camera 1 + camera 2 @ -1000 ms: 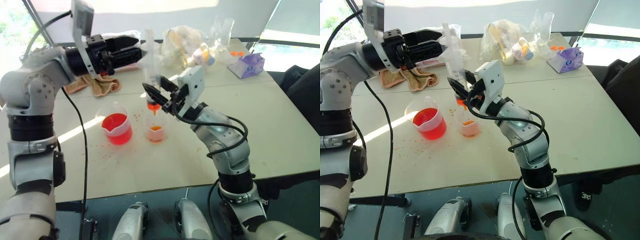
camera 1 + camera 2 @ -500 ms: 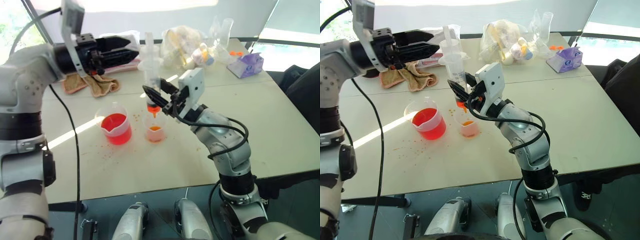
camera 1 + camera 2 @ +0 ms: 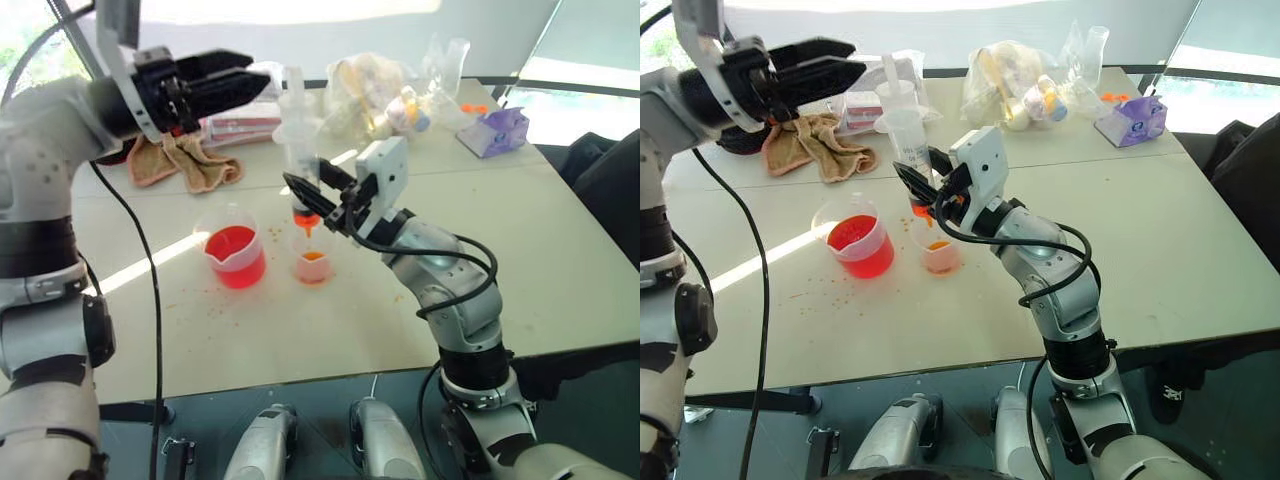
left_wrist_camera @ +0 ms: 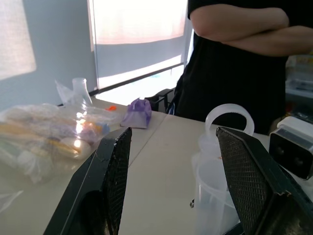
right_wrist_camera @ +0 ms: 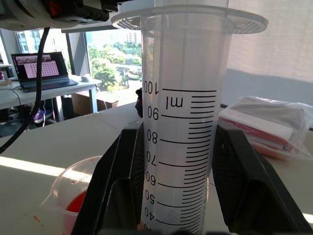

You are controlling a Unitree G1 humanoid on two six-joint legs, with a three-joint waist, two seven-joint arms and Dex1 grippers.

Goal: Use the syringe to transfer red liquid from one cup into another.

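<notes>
Over on the left, the left gripper (image 3: 255,82) hangs high above the table with its two black fingers spread wide and nothing between them, pointing across toward the top of the syringe but apart from it. Below it sits the spouted beaker (image 3: 234,254), with a good pool of red liquid (image 3: 233,249) in it, so by my reckoning most of the supply has yet to go across. Just beside that, to the right, stands the plain cup (image 3: 313,262), showing only a shallow orange-red layer at the bottom (a first small delivery, I would guess, though I cannot say how it got there). Straight above that cup the syringe (image 3: 907,140) stands upright, its orange tip aimed down into the cup's mouth and clear of the liquid, clamped low on its barrel by the right gripper (image 3: 318,205), whose fingers press in from either side. The barrel looks clear in the right wrist view, but some orange-red liquid is still left at its bottom. What is left, I judge, is to push the plunger down with the left gripper until the syringe is empty, then carry it back to the beaker, draw another charge and empty it into the plain cup.
</notes>
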